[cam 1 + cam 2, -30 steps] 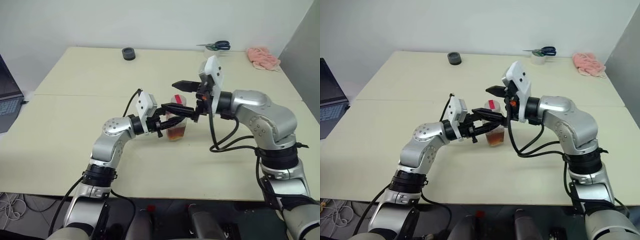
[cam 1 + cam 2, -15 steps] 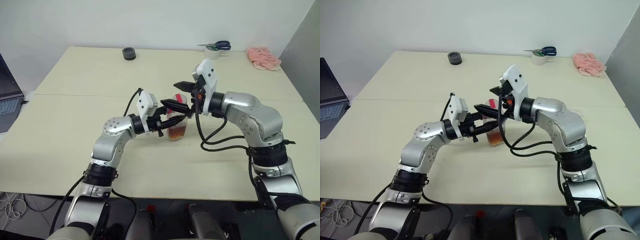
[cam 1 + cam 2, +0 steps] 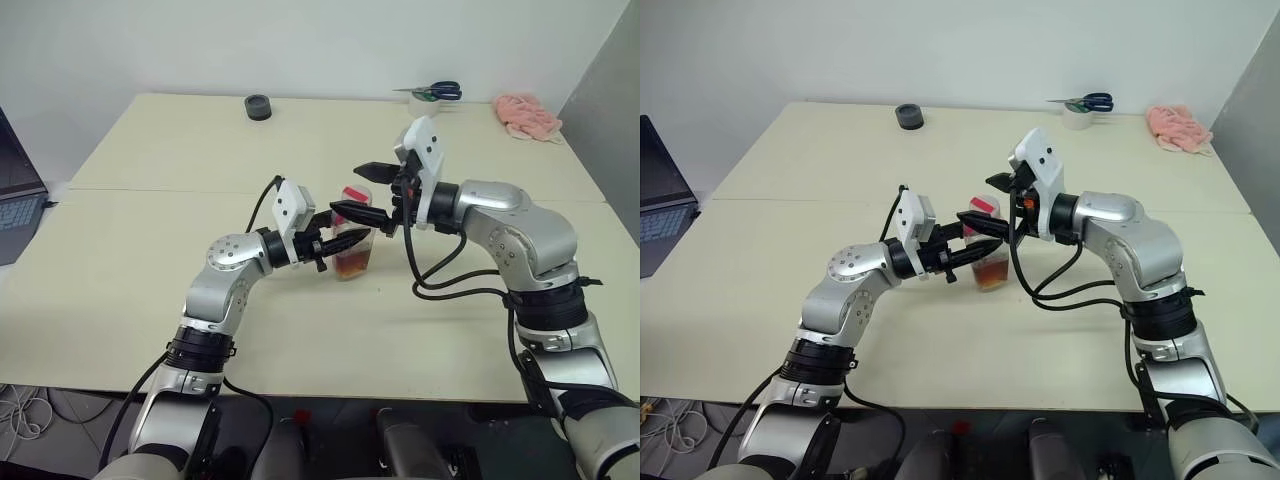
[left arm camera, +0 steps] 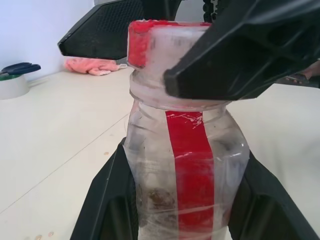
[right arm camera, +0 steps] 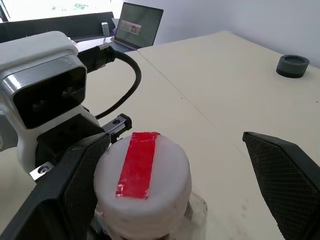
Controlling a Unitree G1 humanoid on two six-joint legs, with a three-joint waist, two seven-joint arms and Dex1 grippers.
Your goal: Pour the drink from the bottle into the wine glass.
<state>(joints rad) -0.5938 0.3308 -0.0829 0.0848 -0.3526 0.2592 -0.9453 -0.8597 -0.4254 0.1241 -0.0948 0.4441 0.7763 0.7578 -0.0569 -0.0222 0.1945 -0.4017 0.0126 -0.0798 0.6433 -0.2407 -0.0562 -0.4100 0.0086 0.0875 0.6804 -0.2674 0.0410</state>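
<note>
We see no brand and no readable writing on the bottle (image 4: 185, 165), just a plain red strip running up its clear side and over the white, red-edged cap (image 5: 142, 172). The bottle stands upright near the middle of the desk (image 3: 150, 160), with the drink (image 3: 352, 264), a reddish-brown liquid, sitting low in it.

The left gripper (image 3: 340, 240) has its jaws clamped on the bottle's body, one black finger on either side of the plastic, as the left wrist view shows. The right gripper (image 3: 366, 190) hangs at cap height with its jaws spread wide, one finger on each side of the cap. From the right wrist view the near finger looks to be just beside or touching the cap's edge, and we cannot tell which; the other finger stands well clear of it.

Along the far edge of the desk we spot a black round lid (image 3: 258, 106), scissors (image 3: 432, 92) lying on a roll of tape (image 3: 1076, 116), and a pink cloth (image 3: 526, 115). A laptop (image 3: 658, 200) sits off to the left.
</note>
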